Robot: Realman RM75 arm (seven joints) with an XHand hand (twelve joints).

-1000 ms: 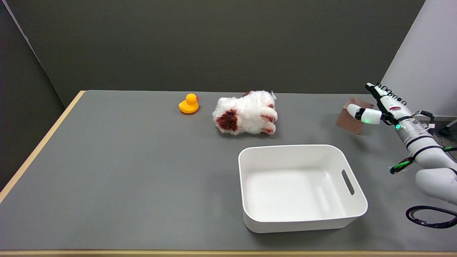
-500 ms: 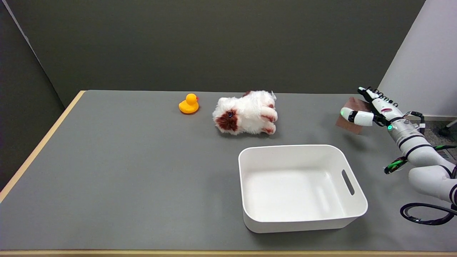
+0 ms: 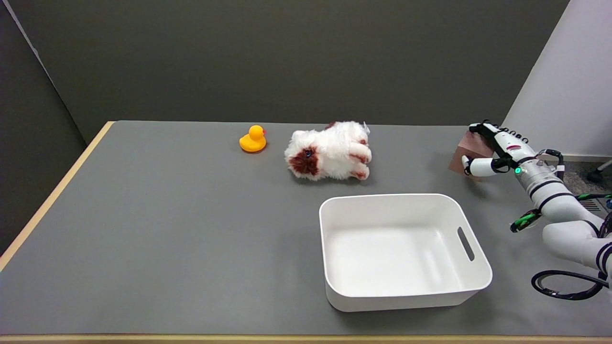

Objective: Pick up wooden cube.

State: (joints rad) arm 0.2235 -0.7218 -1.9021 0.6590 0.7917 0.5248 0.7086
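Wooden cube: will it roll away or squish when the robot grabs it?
Probably neither. The wooden cube has flat faces, so it should sit, not roll. It looks solid, so the right hand around it likely won't squash it.

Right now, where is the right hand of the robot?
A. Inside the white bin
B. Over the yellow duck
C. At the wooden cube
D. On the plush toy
C: the right hand lies around the wooden cube at the table's far right.
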